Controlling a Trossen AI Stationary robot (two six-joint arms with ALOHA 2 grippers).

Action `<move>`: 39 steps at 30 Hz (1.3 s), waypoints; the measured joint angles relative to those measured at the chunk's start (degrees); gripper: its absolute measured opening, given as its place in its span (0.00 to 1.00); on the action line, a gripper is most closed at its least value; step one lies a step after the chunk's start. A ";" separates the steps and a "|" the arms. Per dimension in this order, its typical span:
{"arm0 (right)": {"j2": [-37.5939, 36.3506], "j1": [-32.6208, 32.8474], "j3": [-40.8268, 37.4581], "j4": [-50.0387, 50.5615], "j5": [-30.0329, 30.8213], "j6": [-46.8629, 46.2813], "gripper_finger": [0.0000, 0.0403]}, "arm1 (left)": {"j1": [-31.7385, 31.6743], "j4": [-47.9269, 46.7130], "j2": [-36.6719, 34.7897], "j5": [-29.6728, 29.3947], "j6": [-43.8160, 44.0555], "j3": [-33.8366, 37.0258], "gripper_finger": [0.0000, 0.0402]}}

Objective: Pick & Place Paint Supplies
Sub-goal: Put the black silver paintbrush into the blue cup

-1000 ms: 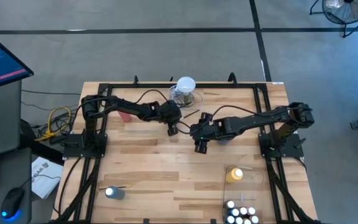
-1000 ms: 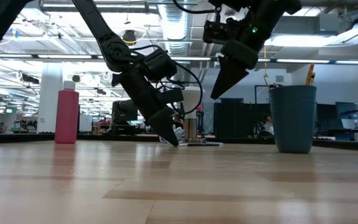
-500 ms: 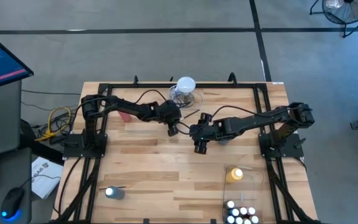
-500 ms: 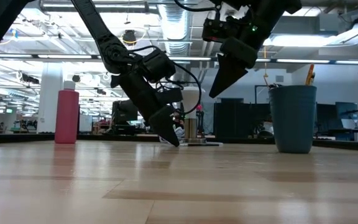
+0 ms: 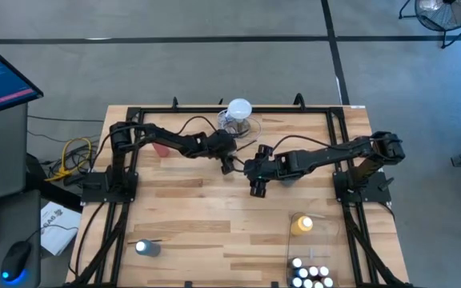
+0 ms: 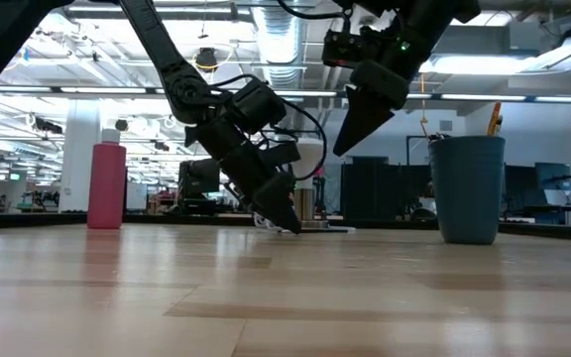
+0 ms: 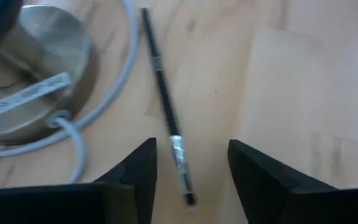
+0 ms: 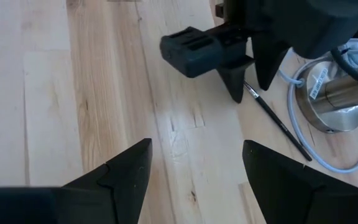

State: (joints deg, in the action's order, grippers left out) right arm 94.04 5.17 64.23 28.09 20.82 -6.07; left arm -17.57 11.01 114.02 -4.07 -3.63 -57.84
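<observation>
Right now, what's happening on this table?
The left gripper is down at the table with its fingers open on either side of a thin dark paintbrush, which lies flat on the wood beside a metal base with a grey cable. The brush is not gripped yet. The right gripper hangs open above the table close by, holding nothing. A yellow squeeze bottle and some small white-capped paint bottles sit at the near right of the table.
</observation>
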 joint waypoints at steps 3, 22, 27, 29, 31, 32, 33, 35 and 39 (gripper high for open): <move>0.00 0.00 0.00 -0.15 0.00 0.00 0.61 | -0.50 0.33 0.02 -1.00 0.08 -0.02 0.37; -0.02 -0.04 0.02 -1.11 0.00 0.00 0.61 | -1.43 3.97 4.50 -1.57 -0.76 -0.64 0.12; -0.02 -0.04 0.02 -1.09 0.00 0.00 0.61 | -1.35 1.52 3.60 -1.85 -0.86 -0.73 0.01; -0.02 -0.04 0.02 -1.09 0.00 0.00 0.61 | -1.07 -0.14 3.44 -1.76 -0.84 -0.79 0.01; -0.02 -0.04 0.02 -1.09 0.00 0.00 0.61 | -0.93 -1.53 3.14 -1.31 -0.49 -0.77 0.00; -0.02 -0.04 0.02 -1.07 0.00 0.00 0.61 | -0.65 -2.15 3.10 -0.51 -0.34 -0.78 0.00; -0.02 -0.04 0.02 -1.07 0.00 -0.01 0.61 | -0.41 -2.82 3.07 0.18 -0.24 -0.77 0.00; -0.02 -0.04 0.02 -0.90 0.00 -0.02 0.61 | 0.59 -4.06 3.03 -0.48 -0.29 -0.78 0.00; -0.02 0.00 0.02 -0.89 0.00 -0.02 0.61 | 2.83 -6.37 2.82 -1.69 -0.36 -0.77 0.00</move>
State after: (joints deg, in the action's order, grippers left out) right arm 94.02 5.17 64.25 27.20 20.82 -6.09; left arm -14.74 4.65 116.83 -5.76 -3.99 -58.61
